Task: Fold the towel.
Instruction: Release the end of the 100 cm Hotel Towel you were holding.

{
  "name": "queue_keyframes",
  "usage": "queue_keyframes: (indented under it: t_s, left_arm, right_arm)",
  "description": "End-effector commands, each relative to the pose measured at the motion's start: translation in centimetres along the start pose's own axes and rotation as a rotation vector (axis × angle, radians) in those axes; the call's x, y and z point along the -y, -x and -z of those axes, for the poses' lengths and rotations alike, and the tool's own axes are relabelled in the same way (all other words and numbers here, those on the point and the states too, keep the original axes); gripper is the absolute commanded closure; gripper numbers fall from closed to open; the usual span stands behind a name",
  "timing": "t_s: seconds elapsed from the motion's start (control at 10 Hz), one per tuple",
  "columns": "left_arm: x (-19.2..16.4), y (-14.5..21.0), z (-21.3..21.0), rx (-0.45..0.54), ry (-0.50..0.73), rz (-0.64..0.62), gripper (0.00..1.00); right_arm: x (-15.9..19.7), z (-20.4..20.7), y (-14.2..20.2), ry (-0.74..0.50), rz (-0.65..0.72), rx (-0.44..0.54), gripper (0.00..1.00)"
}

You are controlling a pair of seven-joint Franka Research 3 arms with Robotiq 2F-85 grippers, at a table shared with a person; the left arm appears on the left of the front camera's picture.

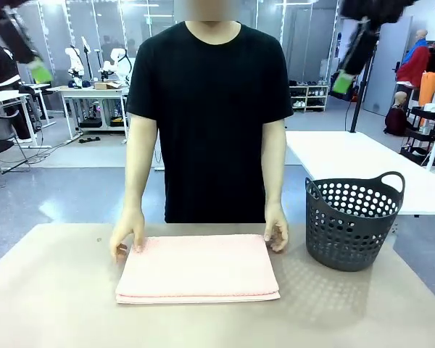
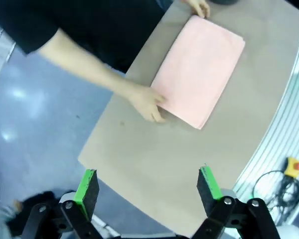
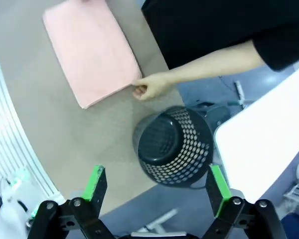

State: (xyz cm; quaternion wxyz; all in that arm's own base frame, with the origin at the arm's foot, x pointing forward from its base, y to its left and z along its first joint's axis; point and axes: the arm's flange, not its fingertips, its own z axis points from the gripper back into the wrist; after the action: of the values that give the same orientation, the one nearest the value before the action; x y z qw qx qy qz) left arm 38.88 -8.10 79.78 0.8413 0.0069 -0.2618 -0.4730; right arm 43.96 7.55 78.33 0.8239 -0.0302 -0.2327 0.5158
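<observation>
Loosely curled, a person's hand (image 1: 128,235) touches a far corner of the folded towel (image 1: 197,268) mid-table, where a careless tug could spill its layers, while left gripper (image 2: 147,191) and right gripper (image 3: 157,189) gape overhead.

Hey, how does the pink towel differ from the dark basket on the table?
The towel is pale pink, the basket dark grey with holes. The towel lies flat, folded; the basket stands upright, taller. The person touches the towel's far corners, not the basket. Both rest on the table.
</observation>
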Motion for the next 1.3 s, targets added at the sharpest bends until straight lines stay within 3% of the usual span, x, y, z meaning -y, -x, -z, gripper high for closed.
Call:
queue_keyframes:
  t_s: [0.0,0.3,0.6,0.7,1.2]
  left_arm:
    - [1.4,3.7,0.1,0.044,-0.022,-0.163,0.0]
    - [1.3,8.1,-1.5,0.048,-0.091,-0.469,0.0]
    - [1.3,8.9,-2.1,0.1,-0.074,-0.439,0.0]
    - [0.6,9.1,-2.8,0.043,-0.062,-0.487,0.0]
    - [0.6,9.1,-2.8,0.043,-0.062,-0.487,0.0]
  right_arm:
    - [-0.8,-0.5,3.3,0.012,0.215,0.06,0.0]
    - [-1.1,-1.2,7.2,0.061,0.51,-0.004,0.0]
    - [-1.2,-0.1,7.4,0.013,0.478,-0.027,0.0]
    - [-0.5,-1.4,8.2,0.02,0.507,-0.008,0.0]
    - [-0.5,-1.4,8.2,0.02,0.507,-0.008,0.0]
